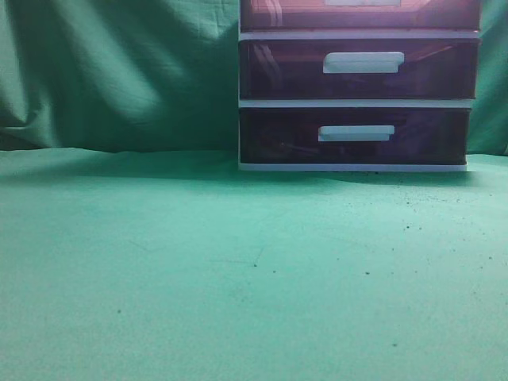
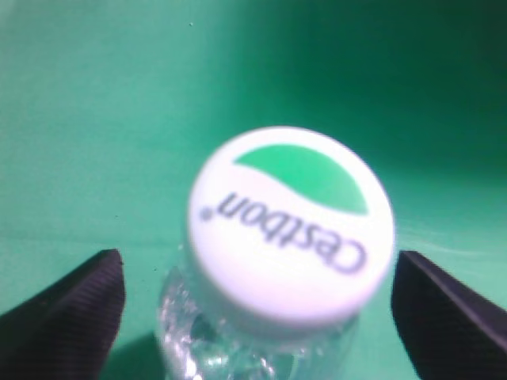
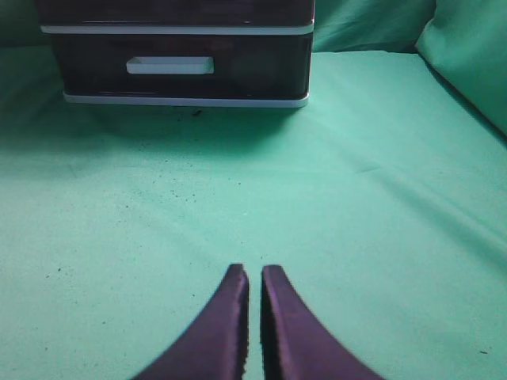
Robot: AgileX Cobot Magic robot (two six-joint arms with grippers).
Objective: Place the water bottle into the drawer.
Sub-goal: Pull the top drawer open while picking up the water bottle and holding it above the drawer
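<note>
The water bottle (image 2: 291, 226) shows only in the left wrist view, seen from above. It is clear plastic with a white cap that bears a green mark and the word "Cestbon". My left gripper (image 2: 257, 255) is open, with one black finger on each side of the bottle's neck and a gap to each. The drawer (image 1: 359, 13) is the top one of the stacked unit, dark maroon and closed, cut off by the top edge of the exterior view. My right gripper (image 3: 253, 273) is shut and empty, low over the green cloth, facing the unit.
Two lower maroon drawers with white handles (image 1: 363, 62) (image 1: 355, 133) sit under the top one; the lowest also shows in the right wrist view (image 3: 169, 66). Green cloth (image 1: 238, 270) covers the table and hangs behind. Neither arm shows in the exterior view.
</note>
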